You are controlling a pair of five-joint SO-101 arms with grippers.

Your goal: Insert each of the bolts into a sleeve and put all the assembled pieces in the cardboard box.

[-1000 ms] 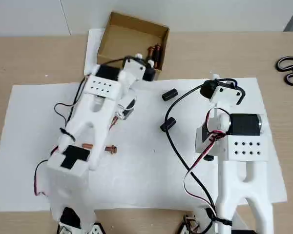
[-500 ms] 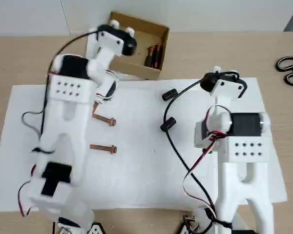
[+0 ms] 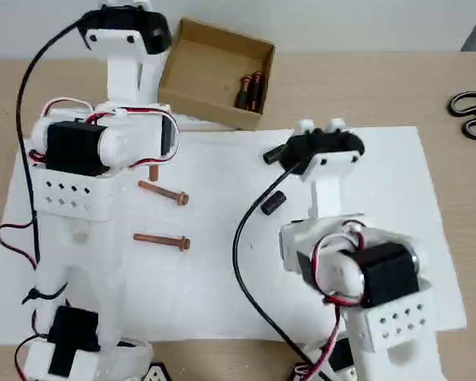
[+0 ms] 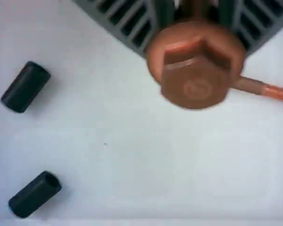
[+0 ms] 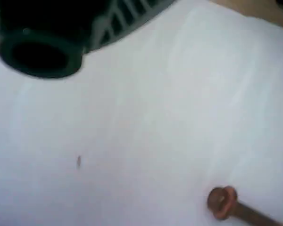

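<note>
The left jaws are clamped on a bolt (image 4: 195, 66); a sleeve (image 5: 40, 54) sits at the right jaws, whether clamped I cannot tell.

Black-handled scissors (image 3: 472, 113) lay far right on wooden table (image 3: 365, 87). White paper sheet (image 3: 222, 294) covered the table's middle, near edge excluded.

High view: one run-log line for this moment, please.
left end effector: holds bolt | right end effector: holds sleeve | paper: loose bolts, loose sleeves | cardboard box: assembled pieces
</note>
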